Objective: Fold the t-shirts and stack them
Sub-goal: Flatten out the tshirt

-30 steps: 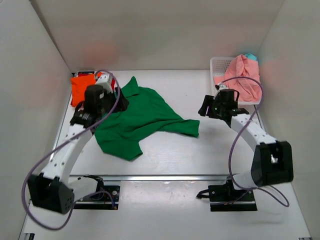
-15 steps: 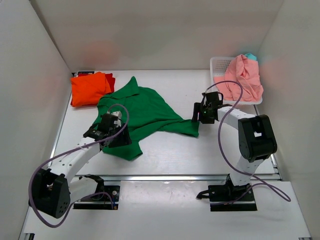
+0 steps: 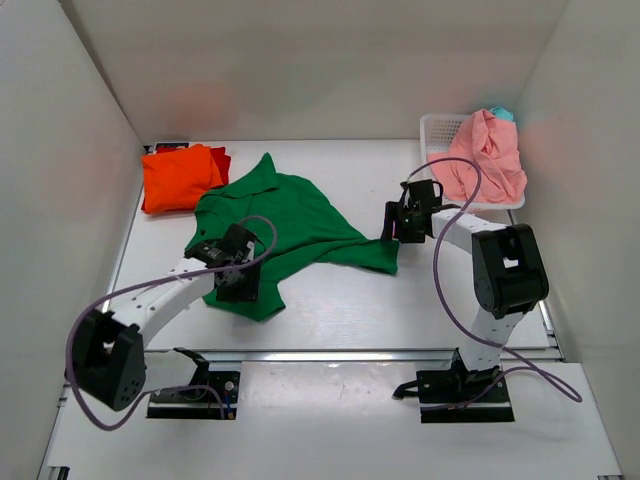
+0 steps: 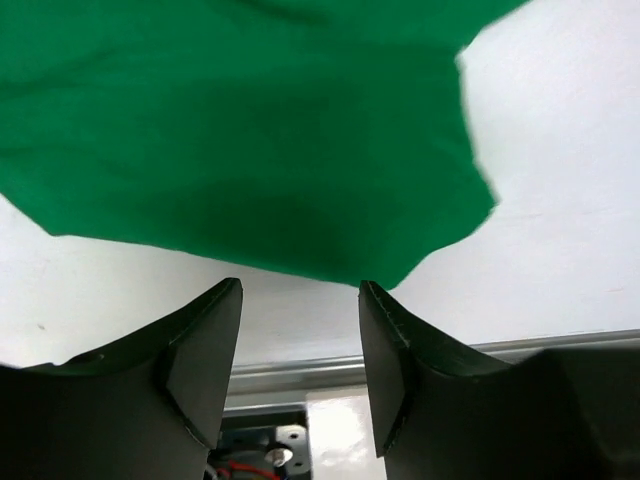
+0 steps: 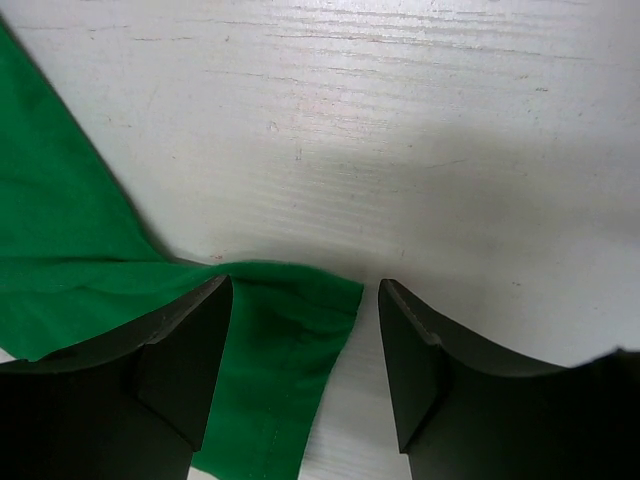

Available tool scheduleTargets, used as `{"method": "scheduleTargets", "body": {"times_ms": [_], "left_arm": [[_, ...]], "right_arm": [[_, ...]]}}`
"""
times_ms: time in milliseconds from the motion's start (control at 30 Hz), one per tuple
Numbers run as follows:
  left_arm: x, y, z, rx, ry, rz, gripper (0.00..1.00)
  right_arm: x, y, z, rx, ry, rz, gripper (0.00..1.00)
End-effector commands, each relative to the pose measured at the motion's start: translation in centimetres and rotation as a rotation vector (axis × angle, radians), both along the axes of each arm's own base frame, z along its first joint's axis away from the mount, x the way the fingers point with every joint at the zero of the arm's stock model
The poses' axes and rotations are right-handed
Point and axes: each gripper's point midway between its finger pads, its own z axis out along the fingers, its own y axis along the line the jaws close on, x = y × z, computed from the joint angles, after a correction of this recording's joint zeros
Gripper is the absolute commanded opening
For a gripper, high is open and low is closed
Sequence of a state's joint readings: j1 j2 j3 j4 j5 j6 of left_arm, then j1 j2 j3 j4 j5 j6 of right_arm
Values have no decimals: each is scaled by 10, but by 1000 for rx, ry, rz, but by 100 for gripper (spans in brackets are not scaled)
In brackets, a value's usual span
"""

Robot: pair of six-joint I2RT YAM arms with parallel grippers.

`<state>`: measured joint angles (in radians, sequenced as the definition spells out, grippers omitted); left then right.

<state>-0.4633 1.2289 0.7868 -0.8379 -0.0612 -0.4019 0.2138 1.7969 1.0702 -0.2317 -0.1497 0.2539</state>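
Green t-shirt lies crumpled, unfolded; left hand and right hand both spread over its edges.

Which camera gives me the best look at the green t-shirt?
The top external view: the whole green t-shirt shows there, lying crumpled on the table. The left wrist view shows only one edge of it close up, and the right wrist view only a corner.

White lattice basket at far right corner of white table
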Motion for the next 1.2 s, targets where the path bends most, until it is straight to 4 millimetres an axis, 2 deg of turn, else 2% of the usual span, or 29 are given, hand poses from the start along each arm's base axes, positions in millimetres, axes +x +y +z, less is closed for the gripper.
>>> {"method": "scheduleTargets", "body": {"times_ms": [0,100,200,267,300,333,367,400,433,500,533,567,600,633,700,767,833,933,967,1000,1067,1100,1133,1167], "left_arm": [[-16,7,-17,92,97,-42,61],[-25,7,-35,105,149,-48,65],[-20,4,-42,92,143,-48,62],[-15,5,-50,84,132,-45,50],[-20,6,-58,91,169,-49,42],[-20,3,-62,80,184,-62,27],[-22,0,-65,66,199,-84,6],[-25,0,-70,69,223,-92,0],[-24,-3,-71,72,222,-111,0],[-18,-10,-63,66,191,-135,0],[10,-9,-26,37,27,-95,0],[26,-5,-1,18,-59,-60,0],[35,1,15,13,-95,-35,0],[40,5,32,3,-144,-27,0],[58,18,76,2,-241,-2,0],[72,28,131,22,-374,9,0],[78,33,163,19,-449,20,0],[92,46,261,-34,-712,76,0],[91,50,300,-68,-826,102,0],[88,52,317,-86,-872,110,0],[81,59,379,-121,-1032,133,0],[81,58,389,-131,-1054,133,0],[76,53,420,-148,-1110,118,0],[76,53,420,-148,-1110,117,0]], "right_arm": [[-5,-6,-10,-38,37,6,59],[-10,-5,-13,-20,44,7,59],[-14,-4,-19,-10,58,14,52],[-14,-2,-26,1,78,20,47],[-13,-2,-26,7,85,13,37],[-15,-1,-29,6,94,29,24],[-15,-4,-31,4,104,23,11],[-14,-4,-30,12,112,20,0],[-17,-4,-26,14,116,20,0],[-11,-5,-4,8,61,17,0],[-11,-8,27,-6,-12,9,0],[-10,-11,48,-2,-64,5,0],[-10,-12,66,3,-104,-3,0],[-13,-12,74,6,-120,1,0],[-12,-17,115,15,-218,-14,0],[-19,-19,159,30,-320,-29,0],[-22,-22,185,46,-395,-45,0],[-42,-27,265,78,-621,-64,0],[-53,-28,294,85,-709,-62,0],[-58,-31,306,95,-742,-77,0],[-79,-45,351,129,-848,-100,0],[-83,-49,364,132,-877,-104,0],[-91,-61,391,127,-927,-120,0],[-93,-57,388,137,-914,-99,0]]}}
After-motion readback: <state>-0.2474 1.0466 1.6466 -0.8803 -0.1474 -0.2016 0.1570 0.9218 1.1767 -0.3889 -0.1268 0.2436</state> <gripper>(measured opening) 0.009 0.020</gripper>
